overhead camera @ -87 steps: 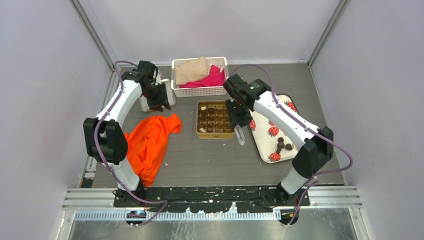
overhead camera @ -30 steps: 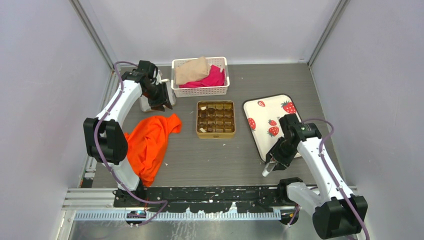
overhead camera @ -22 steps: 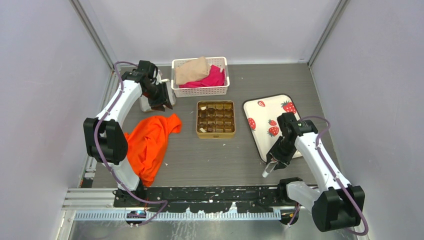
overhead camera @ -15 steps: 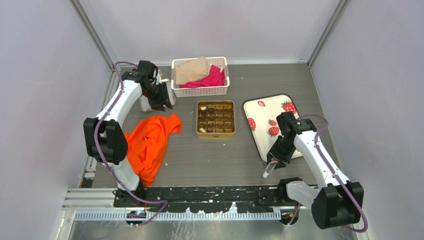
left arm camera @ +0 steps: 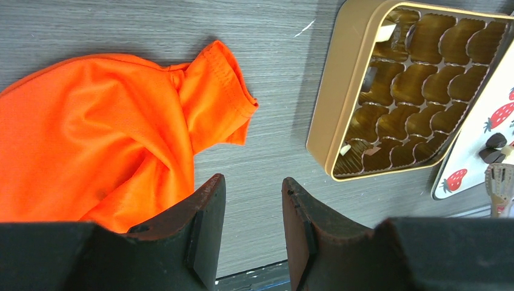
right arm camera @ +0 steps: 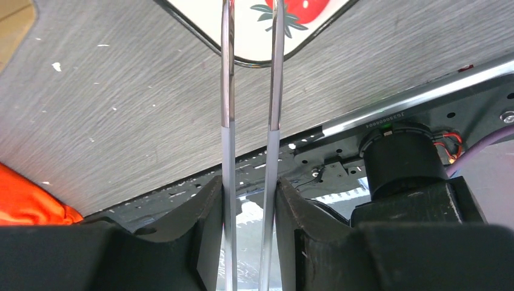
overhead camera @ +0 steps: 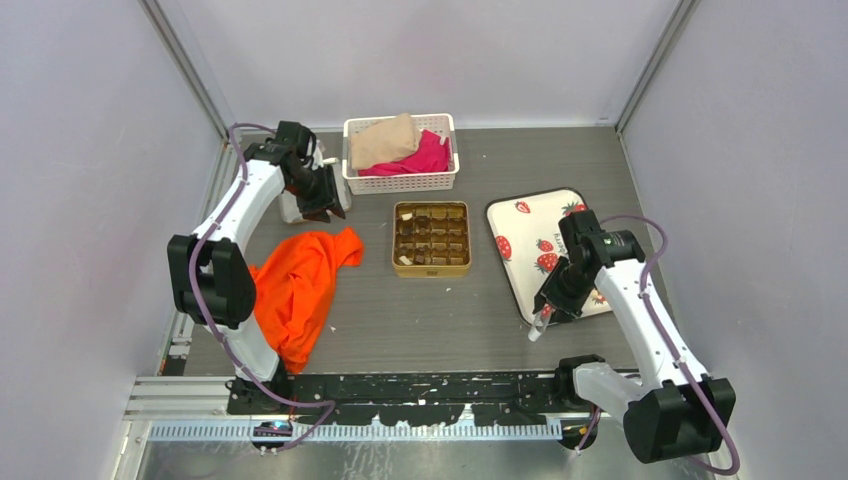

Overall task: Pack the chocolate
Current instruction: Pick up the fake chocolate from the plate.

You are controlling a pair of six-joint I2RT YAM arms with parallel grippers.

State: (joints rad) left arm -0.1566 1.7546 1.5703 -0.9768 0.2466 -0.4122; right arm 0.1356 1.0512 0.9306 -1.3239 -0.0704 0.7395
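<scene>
A: Biggest first. Tray?
B: White tray (overhead camera: 525,215), strawberry prints, on the right arm's side. Small lettering on it, no brand that I can read.
A: Tin?
B: Gold tin (left arm camera: 339,91), left of the tray, apart from it. No label that I can read.
A: Grippers?
B: Right gripper (right arm camera: 250,188) is clamped on metal tongs (right arm camera: 226,91), whose blades run straight out over the tray's near corner. Left gripper (left arm camera: 251,182) is half spread and holds nothing, far left, well apart from the tray.
A: Chocolate?
B: Dark pieces of chocolate (left arm camera: 495,141) on the tray's near end, just beyond the tongs, away from the base. Right arm is nearer by far. Long axis: pieces too small, can't tell.
A: Other writing?
B: White print on the black rail, unreadable.
</scene>
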